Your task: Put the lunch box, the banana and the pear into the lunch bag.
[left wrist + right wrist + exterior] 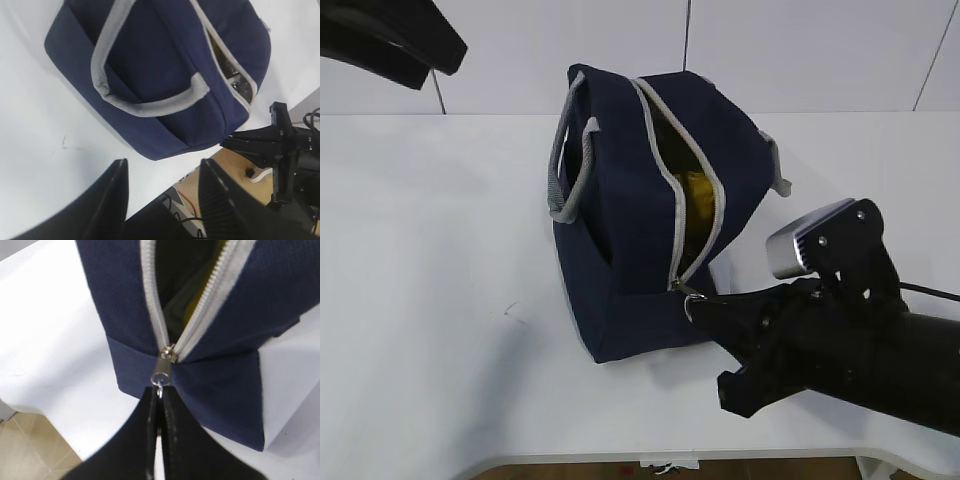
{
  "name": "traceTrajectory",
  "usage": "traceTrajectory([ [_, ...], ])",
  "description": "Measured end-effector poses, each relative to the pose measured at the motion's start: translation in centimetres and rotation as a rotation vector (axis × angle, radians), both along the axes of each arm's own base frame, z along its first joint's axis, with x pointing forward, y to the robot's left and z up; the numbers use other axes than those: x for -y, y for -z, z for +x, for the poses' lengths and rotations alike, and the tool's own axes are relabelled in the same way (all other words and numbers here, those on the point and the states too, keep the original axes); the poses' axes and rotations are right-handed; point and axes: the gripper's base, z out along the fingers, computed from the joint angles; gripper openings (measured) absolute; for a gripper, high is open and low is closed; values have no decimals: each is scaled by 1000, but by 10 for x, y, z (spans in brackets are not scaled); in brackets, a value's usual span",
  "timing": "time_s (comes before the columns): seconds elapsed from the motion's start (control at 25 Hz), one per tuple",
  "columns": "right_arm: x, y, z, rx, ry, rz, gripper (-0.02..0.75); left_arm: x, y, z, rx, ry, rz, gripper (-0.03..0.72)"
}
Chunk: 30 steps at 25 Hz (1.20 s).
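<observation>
The navy lunch bag [630, 210] stands upright on the white table, its grey zipper open along the top. Something yellow [698, 200] shows inside the opening; I cannot tell if it is the banana or the pear. The lunch box is hidden. My right gripper [705, 305] is shut on the zipper's ring pull [159, 387] at the bag's near end, with the slider [164, 368] just beyond its tips. My left gripper [162, 172] is open and empty, held high above the table near the bag [165, 75]; its fingers show in the exterior view.
The table's front edge [620, 462] runs close under the right arm. A small dark mark [510, 310] sits on the table left of the bag. Cables and floor show past the edge in the left wrist view [187, 205].
</observation>
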Motion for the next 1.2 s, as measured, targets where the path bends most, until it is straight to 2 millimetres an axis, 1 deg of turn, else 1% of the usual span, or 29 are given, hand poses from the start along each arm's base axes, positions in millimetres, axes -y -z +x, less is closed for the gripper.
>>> traceTrajectory([
  [0.2, 3, -12, -4, 22, 4, 8, 1, 0, 0, 0, -1, 0, -4, 349],
  [0.44, 6, -21, -7, 32, 14, 11, 1, 0, 0, 0, -1, 1, -4, 347],
  [0.72, 1, -39, 3, 79, 16, 28, 1, 0, 0, 0, -2, 1, -6, 346],
  [0.92, -1, -51, 9, 94, 20, 0, 1, 0, 0, 0, -2, 1, -6, 314],
  [1.2, -3, -78, 16, 143, 37, -3, 1, 0, 0, 0, -2, 1, -6, 297],
])
